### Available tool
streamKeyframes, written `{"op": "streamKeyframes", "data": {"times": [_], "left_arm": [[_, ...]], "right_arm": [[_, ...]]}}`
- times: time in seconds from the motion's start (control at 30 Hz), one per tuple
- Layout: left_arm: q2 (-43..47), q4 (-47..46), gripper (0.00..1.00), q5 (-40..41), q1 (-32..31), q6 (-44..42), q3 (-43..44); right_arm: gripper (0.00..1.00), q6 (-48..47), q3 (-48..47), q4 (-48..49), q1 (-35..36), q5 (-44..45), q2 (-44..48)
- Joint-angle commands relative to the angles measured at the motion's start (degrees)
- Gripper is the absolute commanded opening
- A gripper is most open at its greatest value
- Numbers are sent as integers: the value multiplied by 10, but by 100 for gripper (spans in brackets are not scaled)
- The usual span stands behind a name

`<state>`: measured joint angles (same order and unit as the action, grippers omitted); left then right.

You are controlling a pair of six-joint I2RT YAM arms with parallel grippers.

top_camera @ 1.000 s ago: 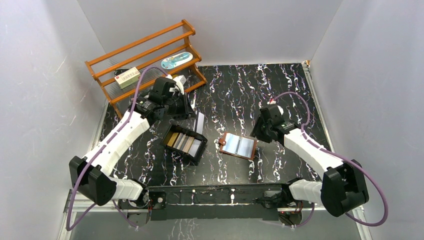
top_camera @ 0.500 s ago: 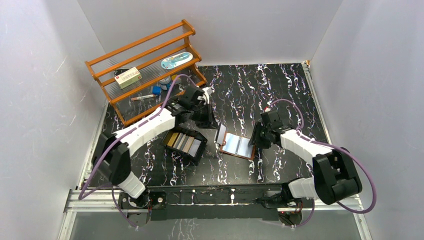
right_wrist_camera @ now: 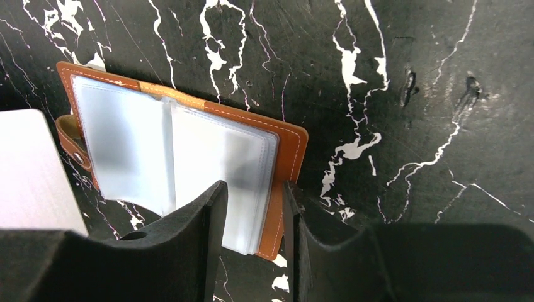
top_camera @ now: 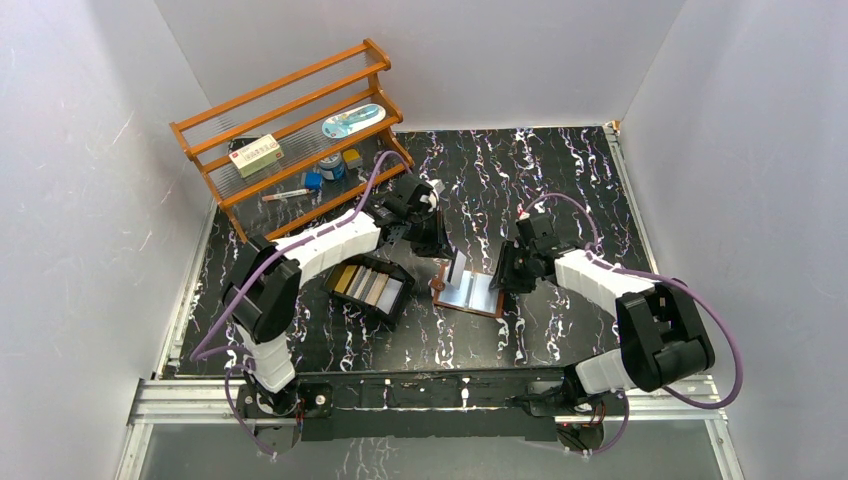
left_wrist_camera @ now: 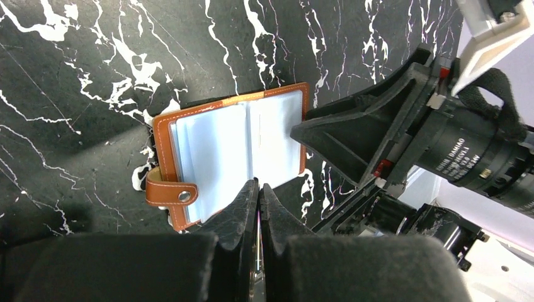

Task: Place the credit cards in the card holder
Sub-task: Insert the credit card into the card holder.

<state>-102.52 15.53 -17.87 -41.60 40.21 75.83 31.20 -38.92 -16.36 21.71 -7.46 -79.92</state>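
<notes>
Black marbled table. Left gripper pinches a thin, stiff, slippery credit card edgewise. Right gripper stands parted over the card holder.

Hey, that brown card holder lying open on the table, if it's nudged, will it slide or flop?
It would probably slide: the card holder lies flat on a glossy-looking table and looks thin and light. Its clear sleeves look soft, so they may buckle under a pushed edge. The right hand at its edge could steady it.
</notes>
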Motion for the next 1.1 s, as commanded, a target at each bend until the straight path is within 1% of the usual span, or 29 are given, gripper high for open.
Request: {"op": "streamKeyframes", "data": {"times": [0.0,0.1,0.2,0.47,0.83,0.93,1.07], "left_arm": [[-3,-25,0,-19,-1,7,0],[-6,-32,0,-14,-1,8,-6],[-19,-47,0,-31,-1,13,-13],[-26,-53,0,-28,0,17,-24],[-50,-57,0,-34,0,10,-16],[-46,-79,0,-39,-1,18,-29],[-43,-130,0,-65,-1,51,-53]], "right_arm": [[47,-5,-47,-55,-2,34,3],[48,4,-52,-67,-1,37,16],[48,13,-54,-69,-2,22,27],[45,55,-52,-47,1,-59,42],[35,64,-44,-31,4,-64,30],[33,59,-42,-27,5,-61,20],[32,59,-29,-20,4,-43,7]]}}
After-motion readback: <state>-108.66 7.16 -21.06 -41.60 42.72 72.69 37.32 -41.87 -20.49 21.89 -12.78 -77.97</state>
